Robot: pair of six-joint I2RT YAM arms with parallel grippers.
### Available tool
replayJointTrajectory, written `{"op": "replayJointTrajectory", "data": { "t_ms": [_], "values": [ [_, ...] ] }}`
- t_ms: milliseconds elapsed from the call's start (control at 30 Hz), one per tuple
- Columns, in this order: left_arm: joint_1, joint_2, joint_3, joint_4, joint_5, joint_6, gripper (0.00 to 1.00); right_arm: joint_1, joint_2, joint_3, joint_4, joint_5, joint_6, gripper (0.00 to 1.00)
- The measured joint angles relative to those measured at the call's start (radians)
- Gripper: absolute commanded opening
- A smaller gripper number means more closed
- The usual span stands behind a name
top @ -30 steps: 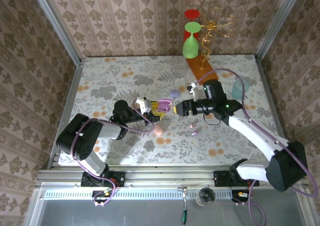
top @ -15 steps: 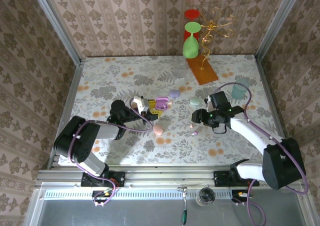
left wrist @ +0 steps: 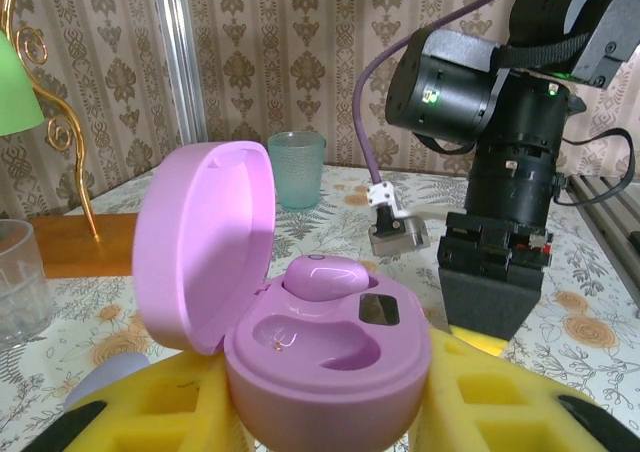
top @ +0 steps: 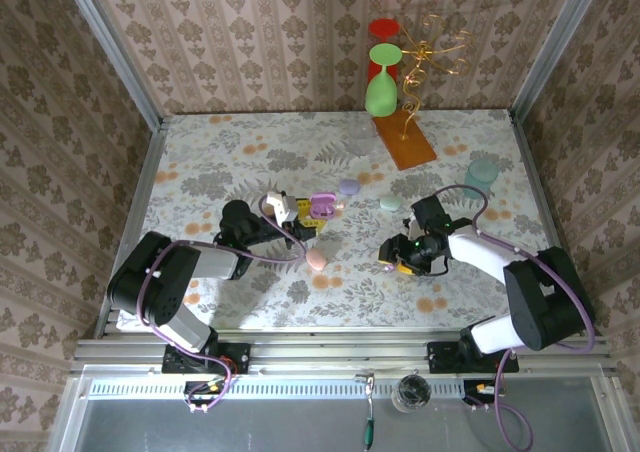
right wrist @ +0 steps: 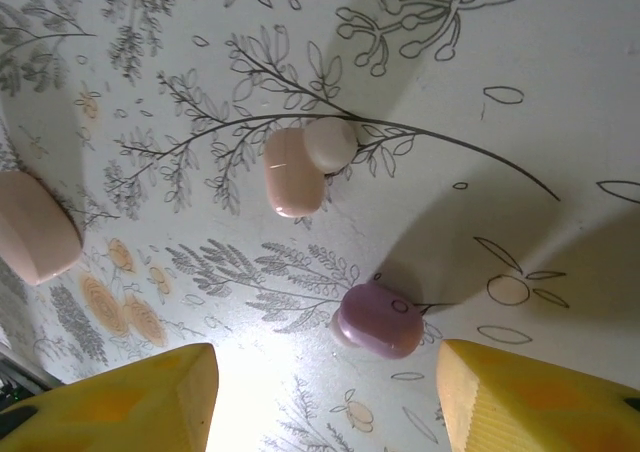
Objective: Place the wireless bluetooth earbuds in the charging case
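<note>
- Right hand (right wrist: 330, 402): yellow fingertips (right wrist: 130, 402) apart, held low over the floral surface (right wrist: 480, 32), gripping nothing.
- Lilac earbud (right wrist: 378, 319): lying on the surface just beyond the gap between those fingertips, touching neither.
- Pale pink earbud (right wrist: 295, 170): on the surface farther on, apart from the lilac earbud.
- Pink pebble case (top: 316, 260): closed, on the surface between the two arms.
- Left hand (left wrist: 320, 392): clamped on the charging case (left wrist: 330, 347), with a yellow pad (left wrist: 500, 407) at each side of the base.
- Charging case: lid (left wrist: 205, 242) open and upright; seated earbud (left wrist: 325, 275) in the far socket, near socket a bare hollow.
- Mint pebble (top: 390, 203) and lilac pebble (top: 349, 187): on the surface just beyond the charging case.
- Teal cup (top: 482, 172) and orange board (top: 403, 139): toward the far edge, well apart from both hands.
</note>
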Motion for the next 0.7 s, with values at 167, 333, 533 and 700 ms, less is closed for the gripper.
{"op": "replayJointTrajectory", "data": {
  "t_ms": [167,333,533,700],
  "values": [
    [0.000,-0.008,0.000,0.000,-0.012,-0.005,0.31,0.000,0.030,0.000,0.016,-0.019,0.000,0.57],
    [0.000,-0.028,-0.010,0.001,-0.023,-0.005,0.31,0.000,0.047,0.008,0.020,-0.032,0.001,0.54],
    [0.001,-0.038,-0.026,0.003,-0.027,-0.004,0.31,0.001,0.084,0.050,0.021,-0.034,0.000,0.52],
    [0.008,-0.039,-0.037,0.003,-0.028,-0.004,0.31,0.001,0.123,0.087,0.020,-0.034,-0.007,0.52]
  ]
}}
